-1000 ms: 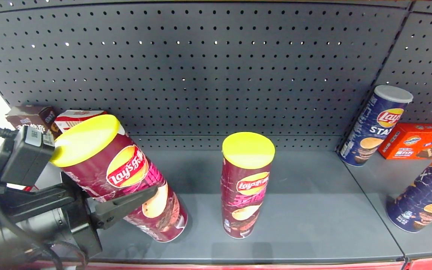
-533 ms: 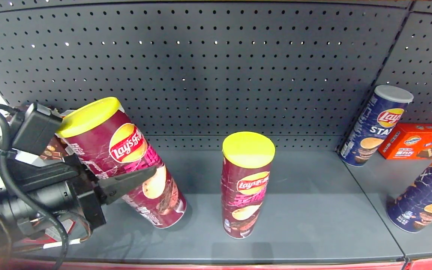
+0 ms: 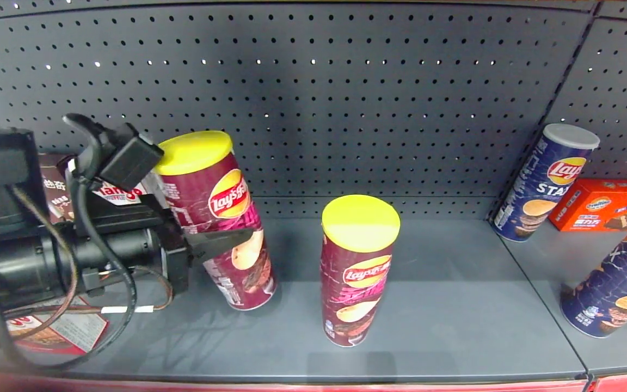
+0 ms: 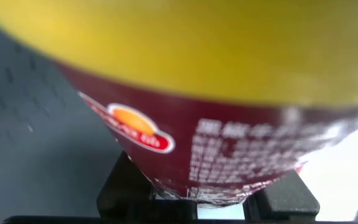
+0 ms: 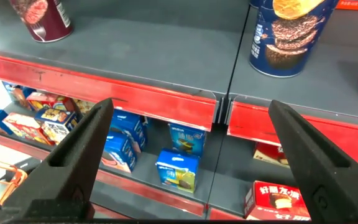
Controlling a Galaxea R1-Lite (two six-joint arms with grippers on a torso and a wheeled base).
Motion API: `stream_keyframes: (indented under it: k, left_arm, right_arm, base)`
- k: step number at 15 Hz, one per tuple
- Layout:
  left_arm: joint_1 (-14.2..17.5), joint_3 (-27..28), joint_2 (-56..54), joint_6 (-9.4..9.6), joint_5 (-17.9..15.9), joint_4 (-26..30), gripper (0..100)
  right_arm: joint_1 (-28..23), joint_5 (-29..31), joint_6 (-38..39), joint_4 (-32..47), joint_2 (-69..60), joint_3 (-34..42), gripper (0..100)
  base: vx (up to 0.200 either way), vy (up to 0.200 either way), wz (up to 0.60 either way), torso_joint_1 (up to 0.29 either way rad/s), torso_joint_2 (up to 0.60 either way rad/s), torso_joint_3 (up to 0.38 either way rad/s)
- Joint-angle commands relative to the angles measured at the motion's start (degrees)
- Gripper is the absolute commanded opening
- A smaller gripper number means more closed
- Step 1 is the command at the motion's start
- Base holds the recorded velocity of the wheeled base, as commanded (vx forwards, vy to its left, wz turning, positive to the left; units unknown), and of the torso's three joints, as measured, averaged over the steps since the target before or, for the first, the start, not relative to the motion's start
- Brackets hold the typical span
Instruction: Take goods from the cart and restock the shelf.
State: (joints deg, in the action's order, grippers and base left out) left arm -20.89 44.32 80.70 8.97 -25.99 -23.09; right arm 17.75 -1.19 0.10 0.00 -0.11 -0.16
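step in hand: placing a canister on the shelf [image 3: 455, 305]. at far left, brown and white snack boxes [image 3: 55, 182] stand behind the arm. they are closed, so their contents are hidden.

the left gripper [image 3: 220, 239] grips the held chip canister [image 3: 204, 185] across its mid-body. its fingers [image 3: 221, 243] pinch the canister from front and rear. the canister is tilted, lid toward the left, and its base is at or just above the shelf deck; contact cannot be confirmed.

next move, as judged:
- bring the canister upright and seat its base flat.
- part the fingers and withdraw without brushing the standing chip canister [image 3: 360, 272], which is upright just to the right.

both canisters have yellow lids fitted, so their contents cannot be seen.

further right are two blue chip canisters [image 3: 547, 182], the rear one with its grey lid on, and a closed orange box [image 3: 607, 204].

the right gripper [image 5: 191, 109] hangs before the red shelf edge [image 5: 166, 93]. its fingers are spread wide with nothing between them.
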Motion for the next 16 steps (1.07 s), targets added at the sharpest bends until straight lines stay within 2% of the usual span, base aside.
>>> stream_keyframes:
  k: [1, 2, 4, 8, 12, 16]
  left_arm:
    - [-0.20, 5.07, 8.68, 4.74, -0.03, -0.03, 0]
    - [-0.55, 6.21, 9.91, 5.27, -0.03, -0.03, 0]
    - [-2.13, 8.15, 12.37, 5.00, 0.24, 0.15, 0]
    - [-2.31, 11.49, 16.77, 5.35, 0.24, -0.64, 0]
    - [-3.19, 15.62, 23.01, 5.35, 0.33, -6.53, 0]
    - [-3.89, 19.84, 26.61, 5.44, 0.33, -7.32, 0]
  right_arm:
    - [0.00, -0.04, -0.01, 0.00, 0.11, -0.02, 100]
    - [0.00, -0.04, -0.01, 0.00, 0.11, -0.02, 100]
    - [0.00, -0.04, -0.01, 0.00, 0.11, -0.02, 100]
    - [0.00, -0.04, -0.01, 0.00, 0.11, 0.07, 100]
    - [0.00, -0.04, -0.01, 0.00, 0.11, -0.02, 100]
    - [0.00, -0.04, -0.01, 0.00, 0.11, -0.02, 100]
  base:
    - [0.000, 0.000, 0.00, 0.000, 0.00, 0.000]
    - [0.000, 0.000, 0.00, 0.000, 0.00, 0.000]
    - [0.000, 0.000, 0.00, 0.000, 0.00, 0.000]
    - [0.000, 0.000, 0.00, 0.000, 0.00, 0.000]
    - [0.000, 0.000, 0.00, 0.000, 0.00, 0.000]
    - [0.000, 0.000, 0.00, 0.000, 0.00, 0.000]
